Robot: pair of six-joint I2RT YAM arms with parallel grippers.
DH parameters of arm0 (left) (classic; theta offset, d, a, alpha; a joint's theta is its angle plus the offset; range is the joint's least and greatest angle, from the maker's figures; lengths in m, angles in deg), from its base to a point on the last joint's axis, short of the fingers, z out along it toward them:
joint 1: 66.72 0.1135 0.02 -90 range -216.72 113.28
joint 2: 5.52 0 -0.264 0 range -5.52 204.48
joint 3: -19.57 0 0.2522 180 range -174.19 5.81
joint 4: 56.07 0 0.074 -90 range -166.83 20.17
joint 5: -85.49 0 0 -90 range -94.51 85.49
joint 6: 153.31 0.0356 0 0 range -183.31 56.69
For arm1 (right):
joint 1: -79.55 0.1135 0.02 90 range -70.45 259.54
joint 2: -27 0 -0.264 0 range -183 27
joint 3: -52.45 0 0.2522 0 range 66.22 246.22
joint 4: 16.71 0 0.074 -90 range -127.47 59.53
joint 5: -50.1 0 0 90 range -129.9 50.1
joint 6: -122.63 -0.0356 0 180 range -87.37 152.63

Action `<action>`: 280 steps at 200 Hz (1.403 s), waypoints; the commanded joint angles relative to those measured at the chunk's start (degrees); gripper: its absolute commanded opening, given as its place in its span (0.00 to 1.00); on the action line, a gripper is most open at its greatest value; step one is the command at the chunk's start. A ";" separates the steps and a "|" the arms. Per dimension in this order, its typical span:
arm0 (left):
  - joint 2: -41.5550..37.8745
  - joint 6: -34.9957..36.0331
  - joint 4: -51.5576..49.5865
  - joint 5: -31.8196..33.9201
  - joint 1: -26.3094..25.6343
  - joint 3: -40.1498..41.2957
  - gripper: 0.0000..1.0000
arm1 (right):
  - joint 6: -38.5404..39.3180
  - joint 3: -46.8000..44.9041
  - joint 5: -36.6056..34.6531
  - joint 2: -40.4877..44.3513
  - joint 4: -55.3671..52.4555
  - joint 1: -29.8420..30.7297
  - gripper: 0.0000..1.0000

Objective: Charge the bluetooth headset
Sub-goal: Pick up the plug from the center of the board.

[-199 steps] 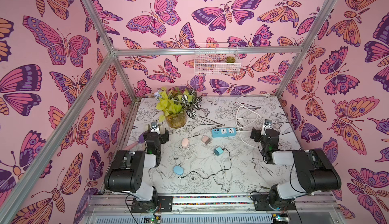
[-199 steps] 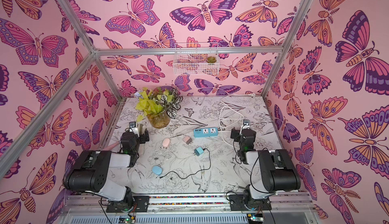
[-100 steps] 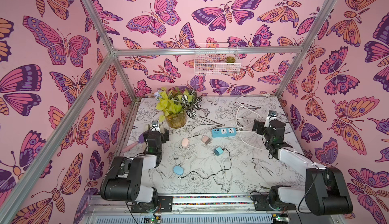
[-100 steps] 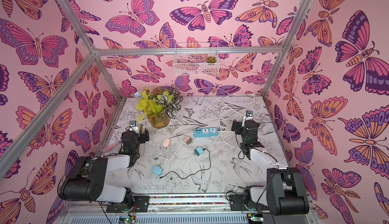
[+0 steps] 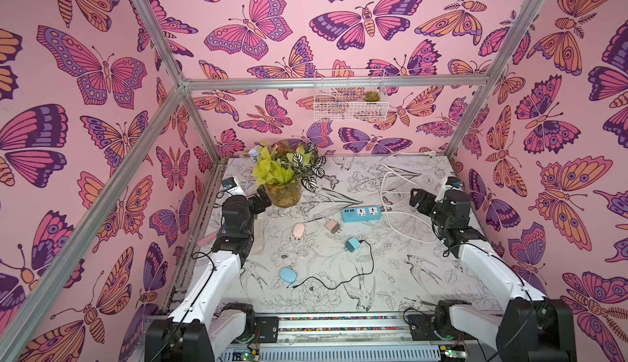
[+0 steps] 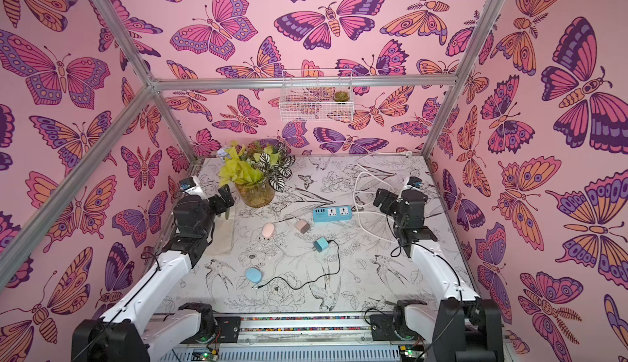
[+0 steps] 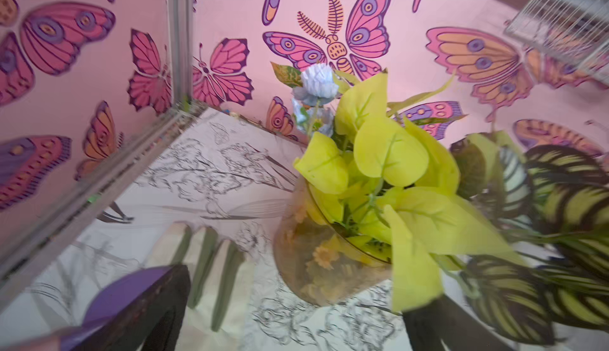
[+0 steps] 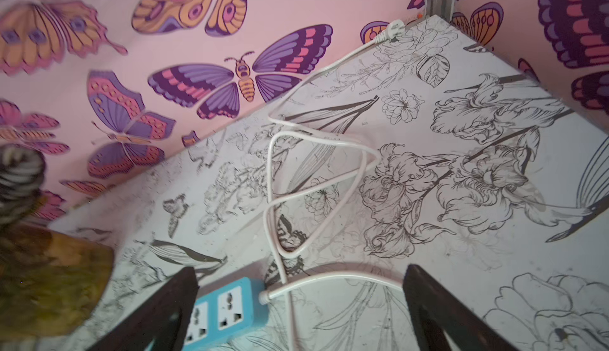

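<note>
Blue headset case (image 5: 287,274) lies at 7 o'clock on the tabletop (image 5: 390,275), pink headset case (image 5: 299,230) at 9, nearer centre. My left fingers (image 5: 264,201) at 10 and right fingers (image 5: 415,198) at 2 are spread wide, empty, well apart from both.

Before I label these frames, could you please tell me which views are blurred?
Left wrist view: striped leaves and vase smeared; right wrist view: white cable crisp, vase at the edge blurred; both top views: sharp, evenly lit, power strip clear.
</note>
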 commanded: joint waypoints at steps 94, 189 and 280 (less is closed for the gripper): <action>2.64 -23.93 -25.76 -5.89 -21.23 -4.47 0.72 | -3.46 7.20 23.74 -4.72 -23.51 3.70 0.90; 33.85 -41.74 -39.71 9.52 -43.20 -29.62 0.73 | -3.83 4.48 17.41 -1.80 -28.88 13.21 0.91; 54.11 -57.88 -57.12 14.99 -44.04 -50.72 0.77 | -2.83 0.16 12.90 7.69 -33.22 13.20 0.94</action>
